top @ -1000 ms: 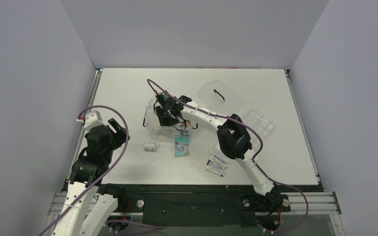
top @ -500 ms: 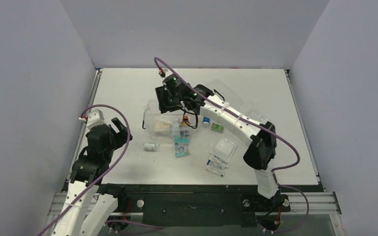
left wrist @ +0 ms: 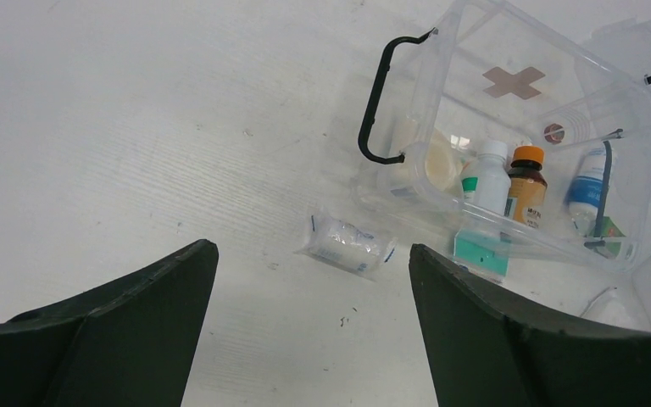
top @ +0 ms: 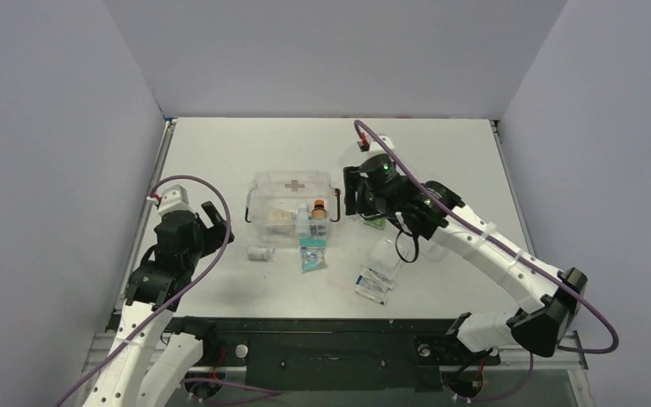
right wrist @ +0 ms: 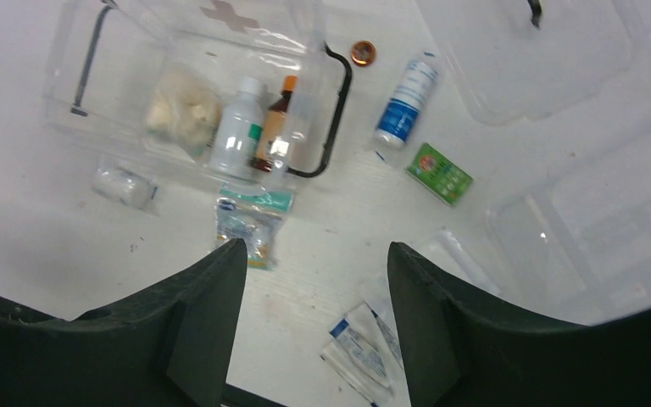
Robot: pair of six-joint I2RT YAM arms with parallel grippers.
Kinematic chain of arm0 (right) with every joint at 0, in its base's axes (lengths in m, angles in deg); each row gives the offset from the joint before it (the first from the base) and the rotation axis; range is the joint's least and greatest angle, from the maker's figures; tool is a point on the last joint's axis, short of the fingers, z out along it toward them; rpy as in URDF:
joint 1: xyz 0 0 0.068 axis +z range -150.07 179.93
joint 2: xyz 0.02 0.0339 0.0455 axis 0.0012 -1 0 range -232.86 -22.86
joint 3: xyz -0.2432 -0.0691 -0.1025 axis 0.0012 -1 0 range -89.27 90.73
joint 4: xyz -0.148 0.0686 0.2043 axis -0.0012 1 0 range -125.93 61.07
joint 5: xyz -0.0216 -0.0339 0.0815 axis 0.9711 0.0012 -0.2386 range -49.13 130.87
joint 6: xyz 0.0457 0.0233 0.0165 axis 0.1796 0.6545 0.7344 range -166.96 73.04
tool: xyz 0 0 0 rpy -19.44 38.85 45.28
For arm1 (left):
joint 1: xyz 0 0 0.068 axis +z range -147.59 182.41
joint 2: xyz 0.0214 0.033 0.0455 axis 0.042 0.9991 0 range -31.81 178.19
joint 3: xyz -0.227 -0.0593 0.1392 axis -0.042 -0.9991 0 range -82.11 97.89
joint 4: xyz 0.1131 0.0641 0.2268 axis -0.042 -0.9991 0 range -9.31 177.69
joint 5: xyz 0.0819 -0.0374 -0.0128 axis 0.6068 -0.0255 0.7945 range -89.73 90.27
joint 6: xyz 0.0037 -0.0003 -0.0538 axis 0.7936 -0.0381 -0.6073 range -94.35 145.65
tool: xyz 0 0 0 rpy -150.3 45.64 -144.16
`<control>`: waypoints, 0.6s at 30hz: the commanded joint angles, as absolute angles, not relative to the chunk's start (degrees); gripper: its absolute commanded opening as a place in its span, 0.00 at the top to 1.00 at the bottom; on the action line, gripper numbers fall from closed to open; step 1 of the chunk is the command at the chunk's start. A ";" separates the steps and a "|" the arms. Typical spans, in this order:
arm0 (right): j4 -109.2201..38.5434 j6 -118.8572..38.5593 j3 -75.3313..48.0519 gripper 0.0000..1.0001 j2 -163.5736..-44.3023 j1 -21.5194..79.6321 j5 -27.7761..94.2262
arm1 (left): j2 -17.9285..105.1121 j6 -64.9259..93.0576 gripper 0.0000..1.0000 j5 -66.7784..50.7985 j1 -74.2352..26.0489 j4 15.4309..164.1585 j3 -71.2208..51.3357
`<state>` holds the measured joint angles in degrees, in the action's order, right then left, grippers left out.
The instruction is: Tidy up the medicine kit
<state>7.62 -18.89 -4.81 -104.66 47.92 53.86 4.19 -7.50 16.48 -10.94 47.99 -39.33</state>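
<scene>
The medicine kit [top: 292, 184], a clear box with a red cross and black side clips, stands open mid-table. It also shows in the left wrist view [left wrist: 513, 82] and the right wrist view [right wrist: 220, 13]. Inside it are a white bottle [left wrist: 492, 174], an amber bottle [left wrist: 525, 182] and a pale wad [right wrist: 182, 106]. My left gripper [top: 212, 222] hangs open to the kit's left, a wrapped bandage roll [left wrist: 345, 247] on the table ahead of its fingers [left wrist: 309, 263]. My right gripper [top: 352, 191] hovers open and empty beside the kit's right end [right wrist: 315, 248].
A teal packet [top: 312, 252] lies in front of the kit, flat sachets [top: 375, 284] further right. A blue-white bottle [right wrist: 407, 102], a green box [right wrist: 439, 174] and a brown cap [right wrist: 362, 53] lie right of the kit. The clear lid [right wrist: 551, 51] and a shallow tray [right wrist: 602, 229] sit beyond.
My right arm has lifted out of the kit and swung to its right, jaws widening. The left gripper has opened wider and edged to the right.
</scene>
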 commanded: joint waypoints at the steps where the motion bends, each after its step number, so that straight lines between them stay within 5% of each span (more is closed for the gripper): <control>1: 7.06 -14.87 -14.57 0.41 -95.15 45.97 58.30 | 5.51 -5.91 0.18 14.55 -10.96 49.93 -38.59; 18: 5.78 5.98 -40.03 0.39 -83.57 37.77 63.23 | 8.42 -0.82 0.19 3.62 -10.91 49.54 -37.89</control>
